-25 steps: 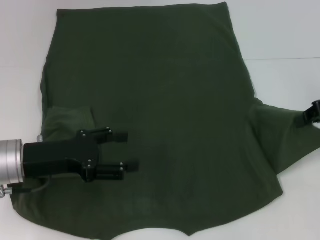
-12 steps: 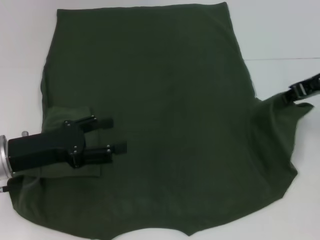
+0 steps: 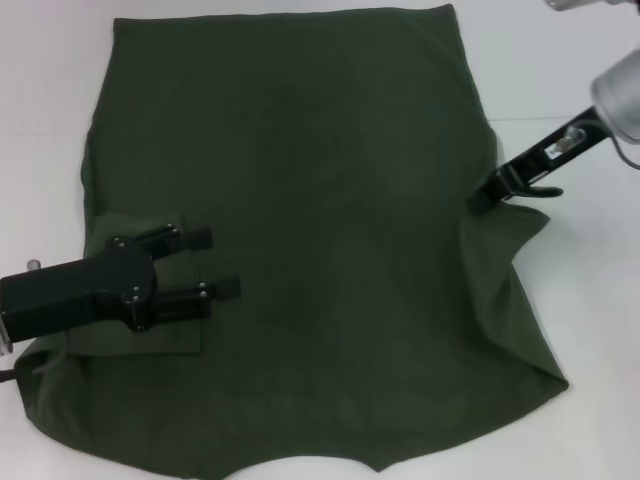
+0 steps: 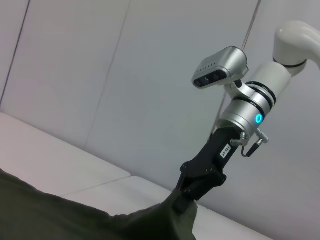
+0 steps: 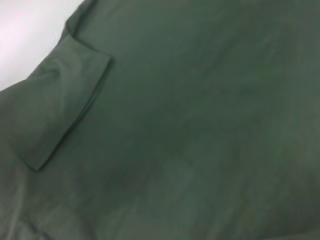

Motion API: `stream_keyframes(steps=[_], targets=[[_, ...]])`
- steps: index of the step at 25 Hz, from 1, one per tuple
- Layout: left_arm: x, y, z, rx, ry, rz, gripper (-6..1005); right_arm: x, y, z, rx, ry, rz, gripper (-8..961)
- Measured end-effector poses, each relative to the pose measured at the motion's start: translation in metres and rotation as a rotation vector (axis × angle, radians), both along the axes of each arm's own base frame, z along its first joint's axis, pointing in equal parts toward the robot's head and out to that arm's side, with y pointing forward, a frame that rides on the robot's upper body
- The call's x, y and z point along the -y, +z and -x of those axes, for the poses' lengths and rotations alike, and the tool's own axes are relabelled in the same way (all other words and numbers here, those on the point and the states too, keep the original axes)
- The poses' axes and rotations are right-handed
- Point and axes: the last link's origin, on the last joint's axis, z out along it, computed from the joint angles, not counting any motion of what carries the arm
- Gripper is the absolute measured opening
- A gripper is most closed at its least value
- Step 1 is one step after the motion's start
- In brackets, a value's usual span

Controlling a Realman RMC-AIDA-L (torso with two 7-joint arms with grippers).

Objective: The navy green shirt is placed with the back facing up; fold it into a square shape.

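The navy green shirt (image 3: 320,230) lies spread on the white table, plain back up. Its left sleeve (image 3: 135,300) is folded in over the body; it also shows in the right wrist view (image 5: 60,110). My left gripper (image 3: 212,263) is open and empty, hovering over that folded sleeve. My right gripper (image 3: 485,198) is shut on the right sleeve's edge and holds it lifted over the shirt's right side, so the sleeve cloth (image 3: 510,250) hangs in a fold. The left wrist view shows the right gripper (image 4: 186,196) pinching the raised cloth (image 4: 165,220).
The white table (image 3: 590,330) shows around the shirt on the right, left and far side. The shirt's lower edge (image 3: 330,462) reaches the near edge of the head view. The right arm's silver wrist (image 3: 620,95) sits at the upper right.
My left gripper has drawn back leftward over the folded left sleeve. My right gripper has lifted the right sleeve and carried it inward toward the shirt's body.
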Motion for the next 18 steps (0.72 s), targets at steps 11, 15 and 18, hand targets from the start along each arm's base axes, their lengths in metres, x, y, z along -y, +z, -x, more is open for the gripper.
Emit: stream_keyframes(steps=[11, 15, 18], targets=[[0.001, 0.0, 0.001, 0.005, 0.006, -0.003, 910, -0.013, -0.029, 0.011, 0.032, 0.015, -0.047, 54], [0.001, 0.0, 0.001, 0.007, 0.007, -0.003, 910, -0.019, -0.03, 0.011, 0.026, 0.007, -0.09, 58], [0.001, 0.0, 0.001, 0.007, 0.007, -0.003, 910, -0.022, -0.03, 0.011, 0.019, 0.001, -0.119, 60]])
